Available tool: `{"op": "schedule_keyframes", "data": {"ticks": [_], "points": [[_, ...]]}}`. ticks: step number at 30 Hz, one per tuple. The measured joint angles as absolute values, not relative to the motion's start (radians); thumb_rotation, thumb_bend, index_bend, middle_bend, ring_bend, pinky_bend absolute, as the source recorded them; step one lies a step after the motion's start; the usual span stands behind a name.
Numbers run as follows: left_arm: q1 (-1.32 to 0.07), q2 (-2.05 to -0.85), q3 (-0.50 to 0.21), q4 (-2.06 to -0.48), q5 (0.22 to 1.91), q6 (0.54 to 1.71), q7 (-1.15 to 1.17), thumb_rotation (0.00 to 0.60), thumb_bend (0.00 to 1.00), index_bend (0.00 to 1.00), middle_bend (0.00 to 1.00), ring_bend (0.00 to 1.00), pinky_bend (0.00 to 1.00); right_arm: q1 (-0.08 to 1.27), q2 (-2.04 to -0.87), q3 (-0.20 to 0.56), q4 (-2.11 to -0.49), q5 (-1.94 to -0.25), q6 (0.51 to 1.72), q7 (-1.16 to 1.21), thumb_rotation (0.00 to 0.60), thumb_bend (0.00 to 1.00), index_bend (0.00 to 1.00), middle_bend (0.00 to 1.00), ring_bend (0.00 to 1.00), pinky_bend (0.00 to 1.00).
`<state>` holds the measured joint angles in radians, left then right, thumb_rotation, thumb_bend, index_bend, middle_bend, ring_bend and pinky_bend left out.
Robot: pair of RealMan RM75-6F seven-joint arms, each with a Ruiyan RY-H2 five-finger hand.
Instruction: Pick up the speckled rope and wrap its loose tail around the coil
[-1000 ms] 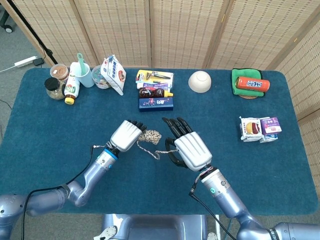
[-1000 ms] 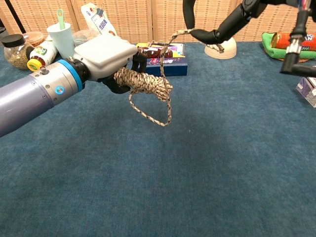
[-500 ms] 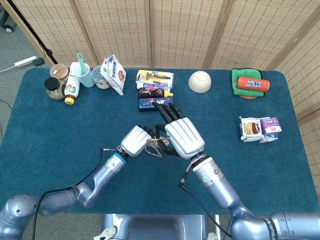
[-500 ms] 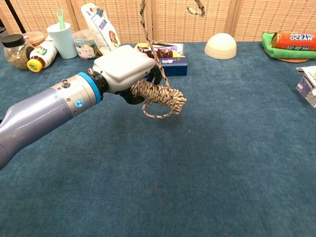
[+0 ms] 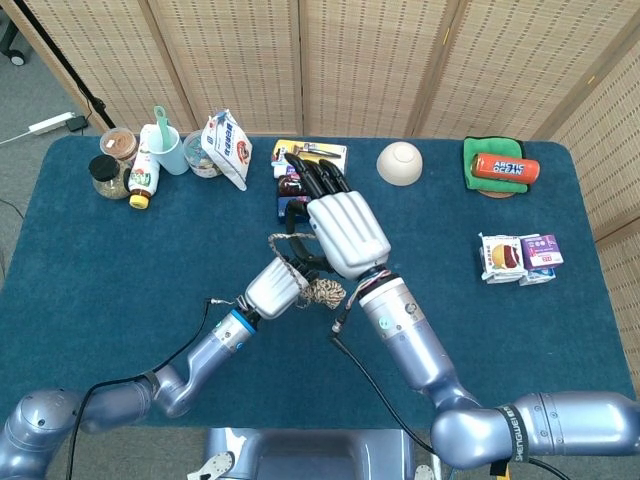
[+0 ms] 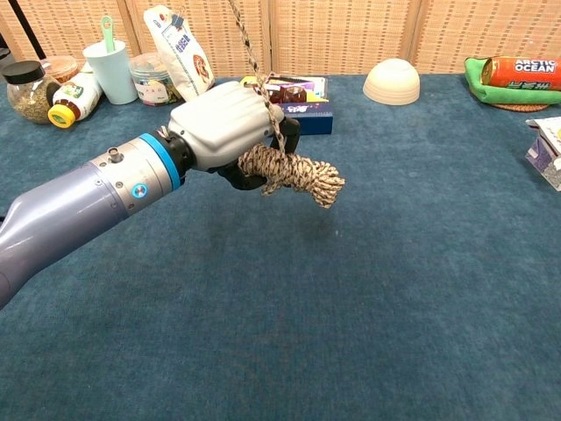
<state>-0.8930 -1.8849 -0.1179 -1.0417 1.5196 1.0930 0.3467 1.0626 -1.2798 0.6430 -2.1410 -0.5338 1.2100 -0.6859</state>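
The speckled rope's coil (image 6: 294,174) is a tan and dark bundle that sticks out to the right of my left hand (image 6: 223,132), which grips it above the blue tabletop. In the head view my left hand (image 5: 272,288) is at table centre with the coil (image 5: 322,293) beside it. The loose tail (image 6: 250,48) runs straight up from the coil and out of the top of the chest view. My right hand (image 5: 340,225) is raised above the coil, back toward the camera, and holds the tail, a bend of which (image 5: 283,240) shows at its left. Its thumb shows at the left of its palm.
Along the far edge stand jars, a bottle, a cup (image 5: 168,148), a snack bag (image 5: 226,148), a blue box (image 6: 307,118), a white bowl (image 5: 400,163) and an orange can (image 5: 505,167) on a green cloth. Small packets (image 5: 520,258) lie at the right.
My right hand rose and moved toward the far side, drawing the tail taut upward. The loop that hung below the coil is gone. My left hand shifted slightly right with the coil.
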Motion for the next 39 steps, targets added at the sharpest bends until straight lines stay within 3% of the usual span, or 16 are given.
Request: {"op": "schedule_keyframes", "data": {"ticks": [11,24,39], "points": [[-0.878,-1.842,-0.059,-1.035,1.606,1.147,0.198,0.6,0.4,0.62,0.5,0.53,0.67,1.133,-1.317,0.617,-1.954,-0.485,1.239,-0.693,0.6,0.49,0.68,0.0,0.0,0.0],[-0.857,-1.784,-0.001,-0.983,1.7,1.245,-0.01,0.6,0.4,0.63,0.51,0.53,0.67,1.11,-1.357,0.53,-1.679,-0.479,1.159,-0.581,0.6,0.49,0.69,0.0,0.0,0.0],[-0.841,-1.71,-0.039,-1.111,1.696,1.316,-0.14,0.6,0.4,0.63,0.52,0.52,0.67,1.016,-1.414,0.426,-1.504,-0.518,1.038,-0.409,0.6,0.49,0.71,0.0,0.0,0.0]]}}
